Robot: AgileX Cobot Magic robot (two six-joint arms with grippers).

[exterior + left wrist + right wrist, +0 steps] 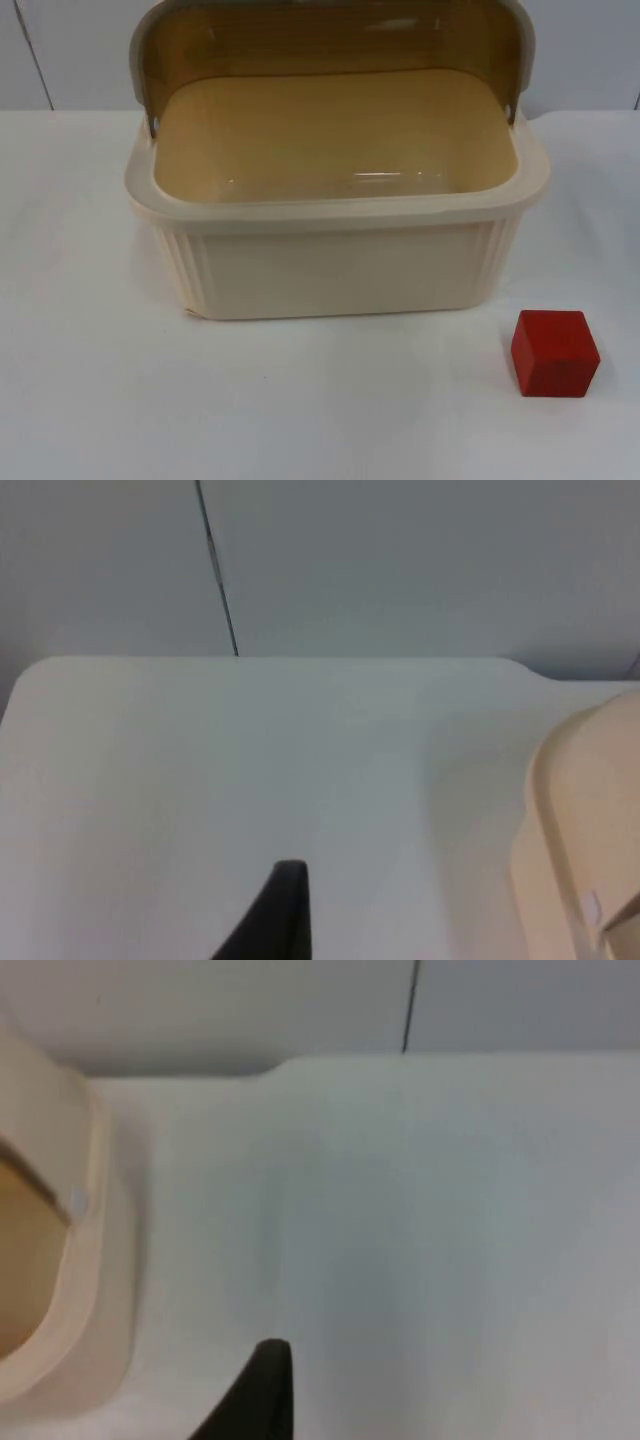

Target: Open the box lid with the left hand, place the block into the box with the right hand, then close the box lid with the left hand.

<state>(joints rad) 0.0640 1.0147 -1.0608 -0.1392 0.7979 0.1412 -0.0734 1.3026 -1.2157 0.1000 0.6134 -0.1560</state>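
Note:
A cream ribbed box (330, 270) stands in the middle of the table. Its solid cream lid (330, 35) is swung up and back, and the inside is bare. A red block (555, 353) rests on the table in front of the box's right corner, apart from it. My left gripper (282, 915) hangs over bare table to the left of the box, whose rim (560, 810) is in the left wrist view. My right gripper (262, 1395) hangs over bare table to the right of the box rim (95, 1260). Neither gripper touches anything.
The white table (90, 400) runs back to the grey partition wall (60, 50). The table's far edge meets the wall in both wrist views. Open table lies in front of the box and on both sides of it.

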